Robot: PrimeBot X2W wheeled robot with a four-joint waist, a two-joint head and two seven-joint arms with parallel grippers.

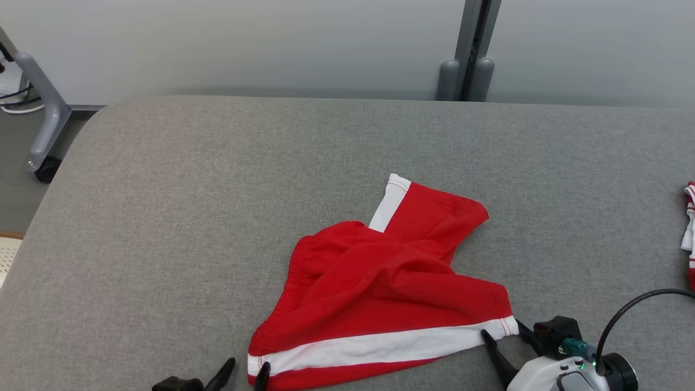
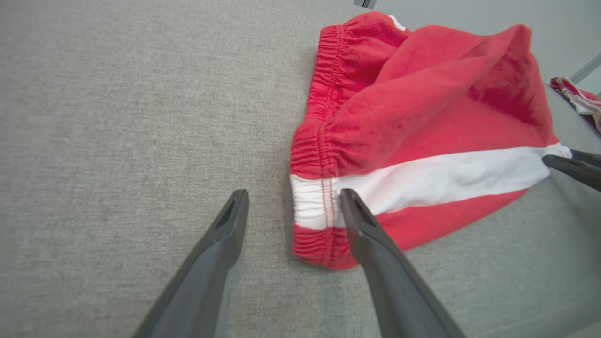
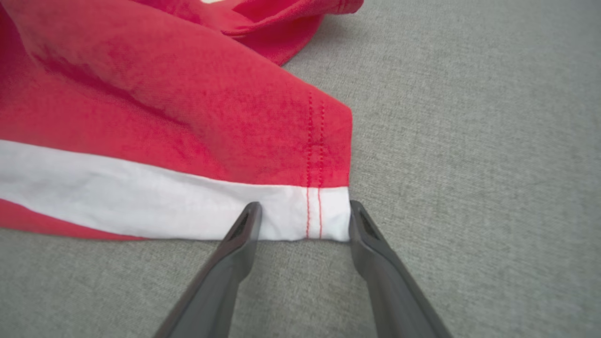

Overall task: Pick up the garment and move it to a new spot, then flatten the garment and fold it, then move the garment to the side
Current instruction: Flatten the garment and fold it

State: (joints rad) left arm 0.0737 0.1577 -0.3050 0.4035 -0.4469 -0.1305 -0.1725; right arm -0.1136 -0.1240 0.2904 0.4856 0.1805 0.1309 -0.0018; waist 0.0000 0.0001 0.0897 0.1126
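While both grippers sit low at the near edge, the grey padded table (image 1: 163,217) spans most of the head view, and its far edge meets a pale wall (image 1: 271,43).

1. The red shorts (image 1: 380,282) lie crumpled on the table, slightly right of centre and close to the near edge. One leg is folded up and away towards the far side. The rest of the cloth bunches in loose folds.
2. A white stripe (image 1: 391,345) runs along the near side of the shorts, from the gathered waistband (image 2: 324,141) on the left to the hem (image 3: 335,155) on the right.
3. The right gripper (image 1: 500,327) is at the right end of the stripe. Its jaws stand apart. In the right wrist view the two fingers flank the white hem corner, one tip just inside the edge of the cloth and the other tip just beside the outer edge (image 3: 304,204). The cloth lies flat between them and is not pinched.
4. The left gripper (image 1: 248,365) is at the left end of the stripe. Its jaws also stand apart (image 2: 295,192). In the left wrist view one finger crosses over the waistband end, and the other is over bare table just beside it.
5. A second cloth (image 1: 689,228), red and white, lies at the right edge of the table, well apart from the shorts.
6. Two rows of red stitching (image 3: 314,206) cross the white hem corner.
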